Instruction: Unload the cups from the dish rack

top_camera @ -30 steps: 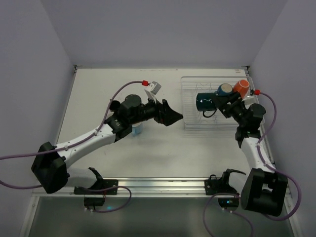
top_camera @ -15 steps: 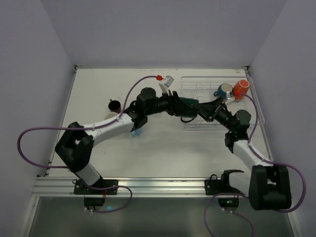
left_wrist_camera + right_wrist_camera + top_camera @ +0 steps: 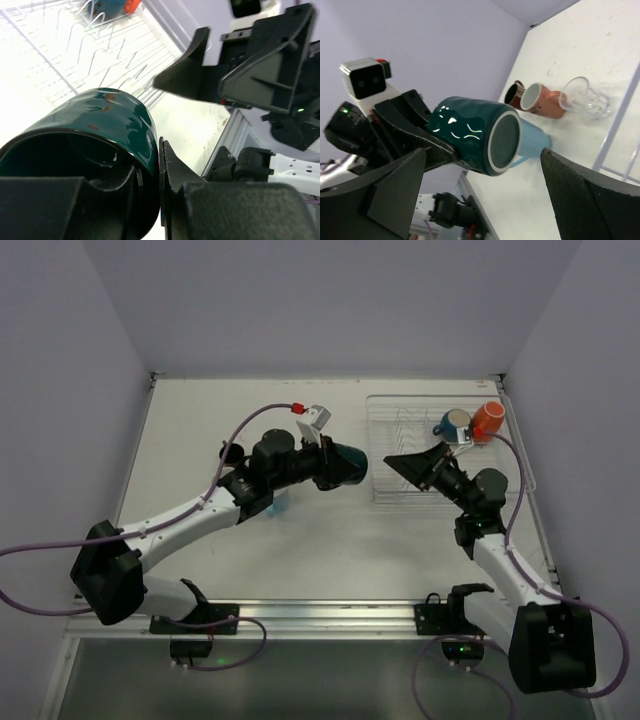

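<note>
The dish rack (image 3: pixel 395 420) sits far right, with an orange cup (image 3: pixel 487 420) and a blue cup (image 3: pixel 455 423) at its back edge. Left of it, held aloft, the dark teal mug (image 3: pixel 345 464) looks rigid and glossy, likely slick and breakable. The left gripper (image 3: pixel 330 465) clamps its rim wall, one finger inside. The right gripper (image 3: pixel 400 462) gapes wide, empty.

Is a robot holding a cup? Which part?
The left gripper pinches the dark teal cup by its rim wall; the right gripper, jaws open, holds nothing.

open gap between teal mug (image 3: pixel 346 466) and right gripper (image 3: pixel 402 466), dish rack (image 3: pixel 400 420) tines below
</note>
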